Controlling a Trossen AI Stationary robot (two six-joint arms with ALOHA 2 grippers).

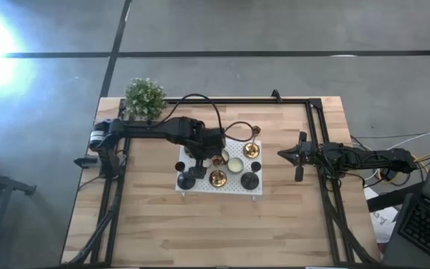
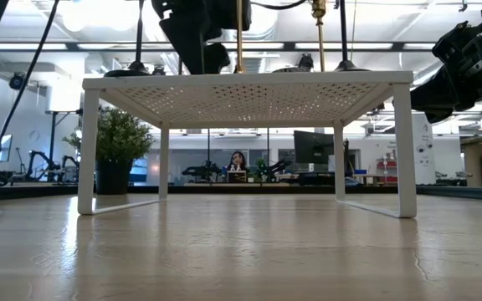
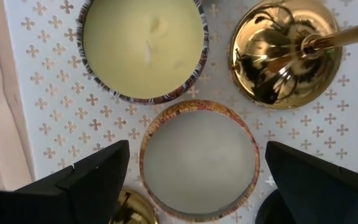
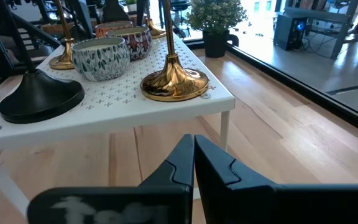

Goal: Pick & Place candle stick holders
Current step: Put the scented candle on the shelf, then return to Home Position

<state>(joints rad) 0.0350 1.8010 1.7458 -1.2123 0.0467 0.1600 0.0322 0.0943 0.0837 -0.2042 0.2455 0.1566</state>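
Two dark fingers (image 3: 92, 180) of the left gripper (image 3: 197, 177) fill the lower corners of the left wrist view, spread wide on either side of a round candle tin with pale wax (image 3: 199, 163). A second tin of cream wax (image 3: 143, 46) sits at upper left, and a shiny brass-gold candle stick holder (image 3: 284, 53) at upper right, all on a white perforated metal shelf (image 3: 48, 112).

From the right wrist view, the right gripper (image 4: 194, 163) shows pinched closed, empty, low in the frame, facing a brass holder's round base (image 4: 174, 84) near the shelf corner and a squat black holder (image 4: 39, 96) at left.

Overhead, the left gripper (image 1: 216, 140) hovers over the shelf at centre; the right gripper (image 1: 286, 154) waits at right of centre.

The low view reveals the shelf standing on legs.

I judge the brass holders stiff, slick and tippy; grasp low on the stem.
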